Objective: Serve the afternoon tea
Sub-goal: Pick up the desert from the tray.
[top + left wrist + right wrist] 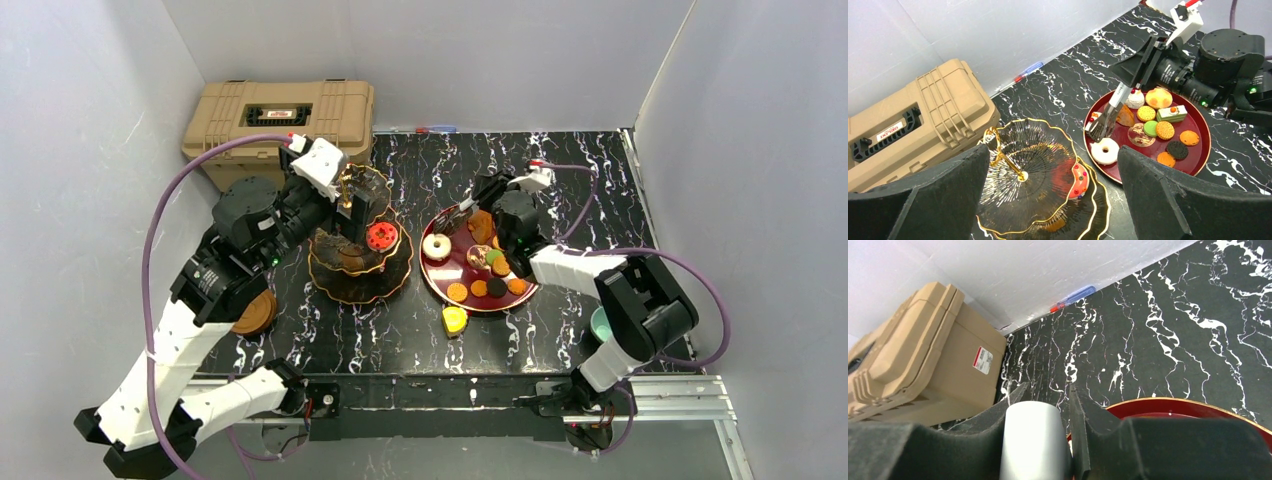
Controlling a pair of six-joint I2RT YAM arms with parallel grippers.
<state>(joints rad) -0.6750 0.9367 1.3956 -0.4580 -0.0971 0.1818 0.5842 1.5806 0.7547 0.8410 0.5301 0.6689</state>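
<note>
**One sweet on the stand, a trayful left to move**

I read this as the loading step. My right gripper (1048,392) is clamped on the silver tongs (1108,116). Their tips are down at the left side of the red tray (1198,122), just beside the white donut (1105,151). I cannot tell whether they have anything pinched.

My left gripper (1053,160) hangs with its jaws wide and empty over the three-tier stand (1038,145). A single red sweet (1079,180) sits on a lower tier there.

Next, I judge, the tongs must close on one sweet and lift it over the tray's raised lip. They then cross the narrow strip of bare marble to the stand.

The scalloped gold rims and the upright gold handle leave little room. The left arm crowds the top tier, so the near right side of a lower tier looks easiest. The tan case (913,120) blocks the far left, while the marble behind the tray is free.
</note>
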